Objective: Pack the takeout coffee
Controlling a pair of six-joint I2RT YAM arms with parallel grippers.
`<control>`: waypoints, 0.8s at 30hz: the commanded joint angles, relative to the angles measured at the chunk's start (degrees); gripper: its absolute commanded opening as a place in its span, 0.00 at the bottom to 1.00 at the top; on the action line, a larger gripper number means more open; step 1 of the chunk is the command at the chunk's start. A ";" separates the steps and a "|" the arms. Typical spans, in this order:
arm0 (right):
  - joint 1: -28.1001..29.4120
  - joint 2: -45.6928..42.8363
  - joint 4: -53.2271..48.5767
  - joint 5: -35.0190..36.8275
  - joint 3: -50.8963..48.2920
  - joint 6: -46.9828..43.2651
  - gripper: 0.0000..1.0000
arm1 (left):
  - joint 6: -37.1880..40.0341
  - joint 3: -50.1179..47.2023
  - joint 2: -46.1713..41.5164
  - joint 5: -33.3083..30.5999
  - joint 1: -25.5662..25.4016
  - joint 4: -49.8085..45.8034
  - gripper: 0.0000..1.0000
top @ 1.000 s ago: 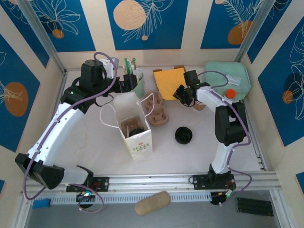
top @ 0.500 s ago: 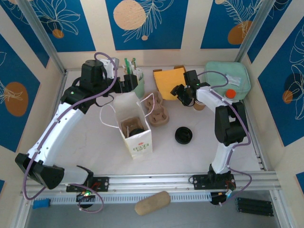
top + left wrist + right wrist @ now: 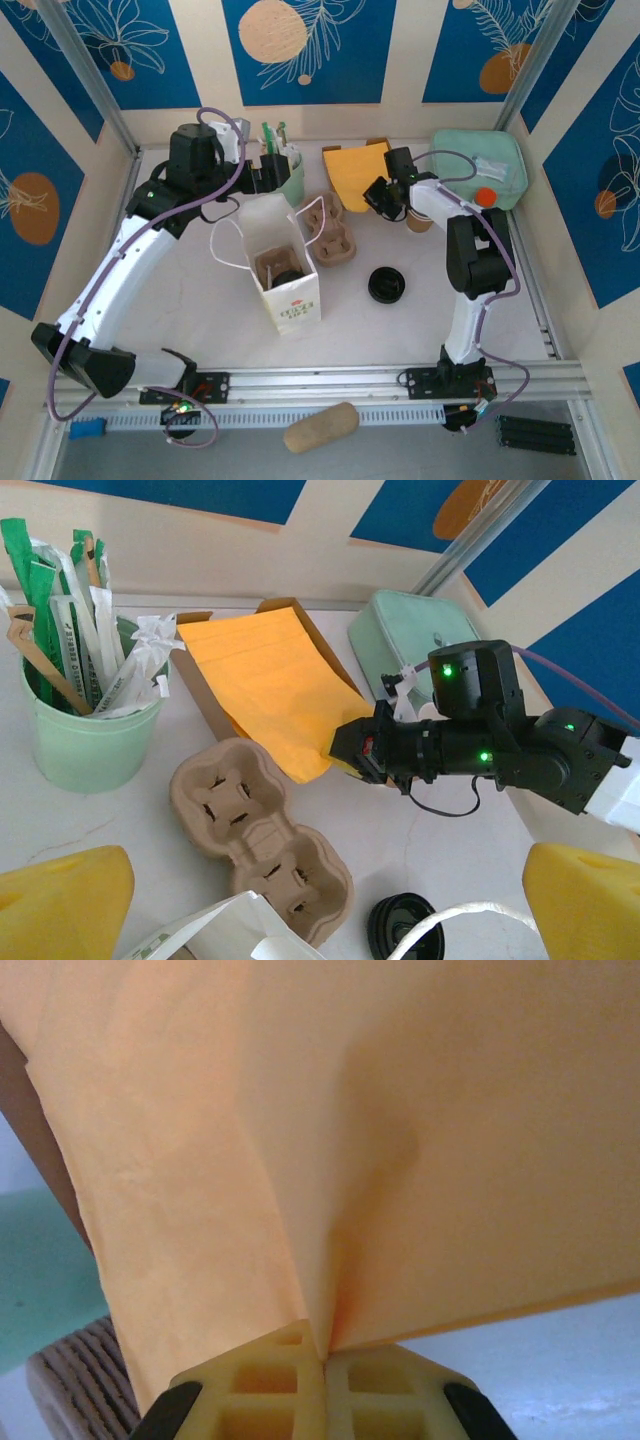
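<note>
Standing near the middle of the worktop [image 3: 200, 310] is a white paper bag [image 3: 296, 300] with its mouth open. Down inside it, beside a brown cardboard insert, I can make out the round black lid of what looks like the takeout coffee [image 3: 289, 277].

From where I stand, neither arm is at that cup. The left end effector [image 3: 271, 172] hangs beyond the bag, toward the far edge and just beside the green cup [image 3: 291, 178] stuffed with wrapped stirrers. Its yellow fingers [image 3: 60, 900] are spread wide with nothing between them. The coffee sits on its near side, below the bag's rim and apart from it.

The right end effector [image 3: 373, 196] is over toward the far right, well apart from the bag and the coffee. Its jaws are pressed together on a fold at the corner of the orange paper sheet [image 3: 357, 172], which lies in a brown cardboard holder near the far edge. In the right wrist view the pale pads [image 3: 270, 1380] meet with the orange paper pinched between them.

An empty pulp cup carrier [image 3: 333, 232] lies between the bag and the right end effector. A loose black lid lies nearer the front, to the right of the bag. A mint-green pouch [image 3: 480, 165] fills the far right corner.
</note>
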 commanded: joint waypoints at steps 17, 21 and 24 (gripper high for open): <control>-3.52 -16.35 -0.57 -10.29 10.56 -4.83 0.00 | 2.12 3.71 -0.12 -3.27 -0.63 -2.02 0.99; -3.43 -20.01 -0.82 -12.44 12.10 -5.37 0.00 | 2.18 4.00 -0.87 -4.24 -0.64 -2.94 0.99; -3.32 -22.81 -0.94 -14.27 12.88 -5.75 0.00 | 2.31 3.99 -1.68 -5.10 -0.63 -3.72 0.99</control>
